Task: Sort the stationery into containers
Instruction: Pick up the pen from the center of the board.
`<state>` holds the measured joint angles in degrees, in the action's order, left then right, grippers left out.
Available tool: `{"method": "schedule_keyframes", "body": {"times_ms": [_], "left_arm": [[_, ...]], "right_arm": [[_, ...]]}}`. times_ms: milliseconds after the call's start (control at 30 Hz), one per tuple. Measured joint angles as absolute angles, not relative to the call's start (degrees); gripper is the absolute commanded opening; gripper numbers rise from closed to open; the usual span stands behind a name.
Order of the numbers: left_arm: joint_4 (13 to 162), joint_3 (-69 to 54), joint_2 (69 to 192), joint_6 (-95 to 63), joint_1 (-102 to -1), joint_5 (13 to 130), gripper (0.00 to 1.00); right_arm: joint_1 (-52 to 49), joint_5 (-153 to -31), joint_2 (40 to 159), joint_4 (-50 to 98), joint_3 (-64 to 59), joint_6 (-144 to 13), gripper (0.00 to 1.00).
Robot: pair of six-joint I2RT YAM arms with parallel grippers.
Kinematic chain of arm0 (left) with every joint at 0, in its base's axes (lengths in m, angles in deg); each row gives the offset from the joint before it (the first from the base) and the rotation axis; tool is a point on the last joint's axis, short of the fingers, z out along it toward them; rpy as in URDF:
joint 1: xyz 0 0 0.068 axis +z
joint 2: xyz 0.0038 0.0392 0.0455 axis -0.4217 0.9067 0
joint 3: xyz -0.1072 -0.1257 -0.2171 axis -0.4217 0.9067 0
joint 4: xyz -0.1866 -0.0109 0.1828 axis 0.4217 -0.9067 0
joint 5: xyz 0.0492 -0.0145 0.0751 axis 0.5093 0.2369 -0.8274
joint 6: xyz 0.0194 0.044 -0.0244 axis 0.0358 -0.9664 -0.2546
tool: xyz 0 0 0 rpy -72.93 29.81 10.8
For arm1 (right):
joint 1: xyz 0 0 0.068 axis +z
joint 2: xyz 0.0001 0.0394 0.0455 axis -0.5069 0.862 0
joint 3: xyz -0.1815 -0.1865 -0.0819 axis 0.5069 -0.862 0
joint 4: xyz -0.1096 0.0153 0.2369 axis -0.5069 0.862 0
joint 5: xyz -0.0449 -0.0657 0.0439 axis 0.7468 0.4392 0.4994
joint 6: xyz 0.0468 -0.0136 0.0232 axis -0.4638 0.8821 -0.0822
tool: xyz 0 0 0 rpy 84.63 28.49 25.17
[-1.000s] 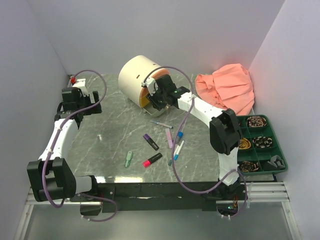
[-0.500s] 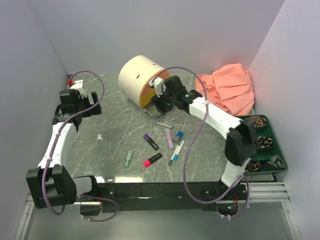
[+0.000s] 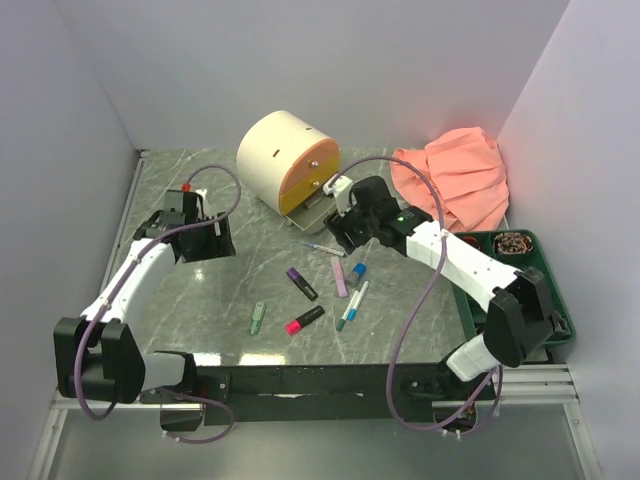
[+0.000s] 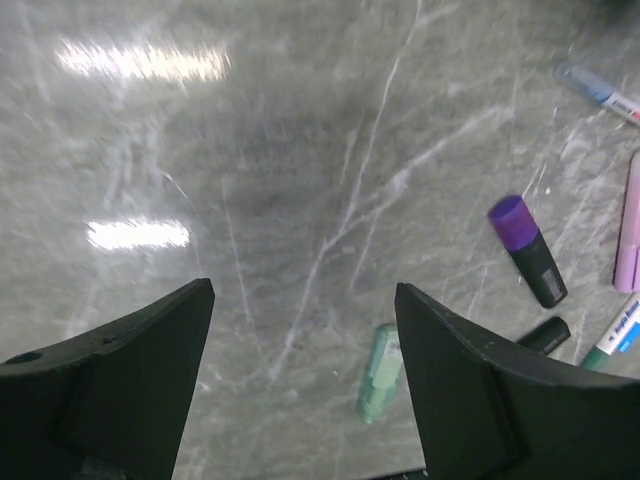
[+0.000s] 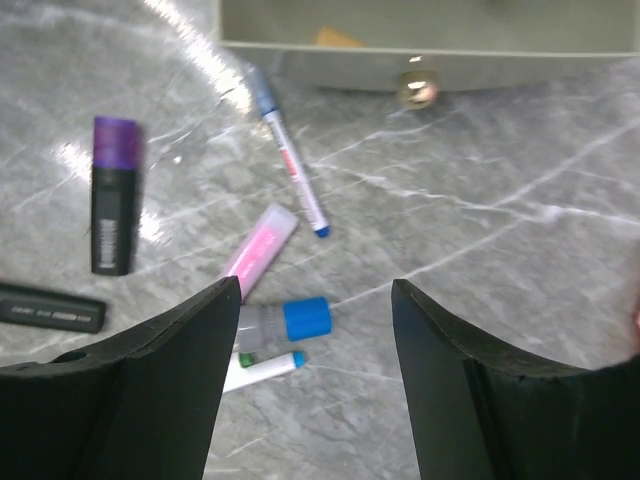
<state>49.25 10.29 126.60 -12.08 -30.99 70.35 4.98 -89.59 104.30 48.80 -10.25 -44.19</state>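
The stationery lies loose on the marble: a thin white pen [image 3: 322, 246], a purple highlighter [image 3: 302, 283], a lilac marker [image 3: 339, 276], a blue-capped highlighter [image 5: 290, 323], a teal-tipped white pen [image 3: 352, 305], a pink-black highlighter [image 3: 304, 320] and a green piece [image 4: 380, 372]. The cream drum cabinet [image 3: 275, 150] shows its peach-orange front [image 3: 305, 175]. A low drawer [image 5: 420, 55] with a knob [image 5: 418, 85] stands pulled out, something tan inside. My right gripper [image 5: 316, 285] hovers open above the blue-capped highlighter. My left gripper [image 4: 303, 290] is open over bare marble, left of the green piece.
A peach cloth [image 3: 455, 175] is heaped at the back right. A dark green compartment tray [image 3: 545, 240] stands along the right edge. White walls close in the left, back and right sides. Cables loop above both arms.
My left arm has swung from the back-left corner toward the middle, its jaws narrowing a little. My right gripper has drawn back from the cabinet front toward the pens and opened wider.
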Motion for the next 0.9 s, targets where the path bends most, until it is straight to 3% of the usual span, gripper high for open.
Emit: {"method": "schedule_keyframes", "body": {"times_ms": [200,333,533,900], "left_arm": [[45.14,10.64,129.07,-6.02,-36.69,71.55,0.67],[45.34,12.68,129.97,-2.61,-42.29,72.95,0.66],[45.41,17.77,133.2,1.1,-43.23,73.3,0.59],[45.97,20.54,134.01,3.51,-49.65,73.85,0.63]], "right_arm": [[2.6,-88.04,100.24,46.96,-10.25,-44.94,0.71],[1.38,-87.98,98.29,46.11,-10.25,-45.2,0.72],[0.65,-88.67,97.66,45.65,-10.65,-45.35,0.72],[-0.13,-89.2,95.47,43.6,-12.68,-44.17,0.73]]}}
